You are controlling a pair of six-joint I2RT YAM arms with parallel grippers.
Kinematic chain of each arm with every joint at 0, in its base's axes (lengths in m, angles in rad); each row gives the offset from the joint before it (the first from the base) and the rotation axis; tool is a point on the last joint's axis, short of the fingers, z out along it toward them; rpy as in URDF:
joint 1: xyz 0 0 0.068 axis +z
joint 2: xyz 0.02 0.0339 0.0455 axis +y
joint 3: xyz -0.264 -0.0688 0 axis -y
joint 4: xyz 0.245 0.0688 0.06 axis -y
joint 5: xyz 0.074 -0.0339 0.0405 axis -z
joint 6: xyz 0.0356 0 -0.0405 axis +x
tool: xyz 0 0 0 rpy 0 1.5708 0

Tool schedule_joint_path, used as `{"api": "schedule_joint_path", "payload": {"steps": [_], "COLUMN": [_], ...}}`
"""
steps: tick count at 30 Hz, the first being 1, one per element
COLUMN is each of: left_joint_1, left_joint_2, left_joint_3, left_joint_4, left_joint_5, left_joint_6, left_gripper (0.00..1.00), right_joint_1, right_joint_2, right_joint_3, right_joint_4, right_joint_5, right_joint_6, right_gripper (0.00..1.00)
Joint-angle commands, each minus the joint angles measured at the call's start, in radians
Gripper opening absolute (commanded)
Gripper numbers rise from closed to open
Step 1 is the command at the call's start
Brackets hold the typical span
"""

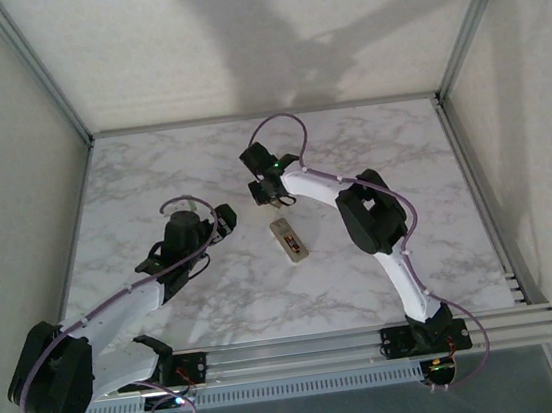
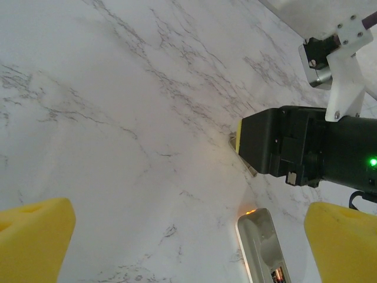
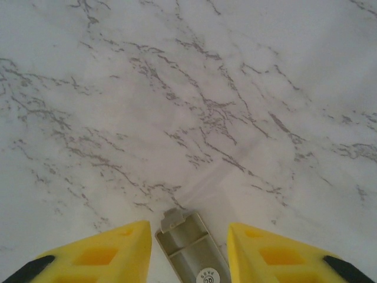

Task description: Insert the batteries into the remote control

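The small grey-beige rectangular plastic remote control [image 1: 290, 240] lies on the white marble-patterned worktop [image 1: 152, 181] between the two arms, its battery bay [image 2: 268, 259] facing up and uncovered. Just beyond its far end sits a flat grey-tan plastic strip with a latch tab [image 3: 187, 244], which looks like the bay's cover. The right gripper [image 3: 188, 227] straddles that strip, its yellow jaws close on either side. Whether they pinch it or only flank it I cannot tell. The left gripper [image 2: 188, 206] hangs near the remote over bare marble, jaws spread wide with nothing between them.

The strip is thin and rests on a hard, slick surface, so the jaws could skate off its edges, or squeeze it out and flick it against the remote and knock the open bay askew. The two grippers are also near each other, and a careless reach could make them collide.

Inside the bay a copper-orange glint [image 2: 275, 274] shows at the near end. It is too small to tell whether it is the tip of one of the batteries or a spring contact.
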State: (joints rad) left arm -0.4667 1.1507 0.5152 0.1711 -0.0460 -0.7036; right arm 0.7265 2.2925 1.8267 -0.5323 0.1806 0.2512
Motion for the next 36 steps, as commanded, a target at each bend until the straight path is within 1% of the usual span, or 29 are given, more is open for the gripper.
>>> {"api": "schedule_joint_path", "payload": {"steps": [1, 6, 15, 20, 25, 30, 36], "left_joint_1": [0.012, 0.015, 0.017, 0.018, 0.019, 0.019, 0.020], "left_joint_2": [-0.011, -0.023, -0.031, -0.032, -0.038, -0.033, -0.009], "left_joint_3": [-0.009, -0.017, -0.024, -0.024, -0.027, -0.027, -0.018], "left_joint_4": [-0.004, -0.002, 0.003, 0.002, 0.000, 0.005, 0.011], "left_joint_5": [-0.011, -0.011, -0.005, -0.004, -0.002, 0.000, 0.022], "left_joint_6": [0.016, 0.018, 0.015, 0.015, 0.014, 0.016, 0.016], "left_gripper": [1.00, 0.99, 1.00, 0.99, 0.99, 1.00, 0.99], "right_joint_1": [0.005, 0.005, 0.005, 0.004, 0.005, 0.005, 0.005], "right_joint_2": [0.045, 0.054, 0.052, 0.042, -0.004, -0.076, -0.090], "right_joint_3": [0.053, 0.054, 0.048, 0.041, 0.003, -0.080, -0.115], "right_joint_4": [-0.053, -0.058, -0.059, -0.060, -0.042, -0.002, 0.010], "right_joint_5": [0.018, 0.036, 0.080, 0.081, 0.057, 0.022, 0.011], "right_joint_6": [0.045, 0.053, 0.072, 0.077, 0.084, 0.085, 0.089], "right_gripper": [0.40, 0.38, 0.29, 0.26, 0.27, 0.29, 0.29]}}
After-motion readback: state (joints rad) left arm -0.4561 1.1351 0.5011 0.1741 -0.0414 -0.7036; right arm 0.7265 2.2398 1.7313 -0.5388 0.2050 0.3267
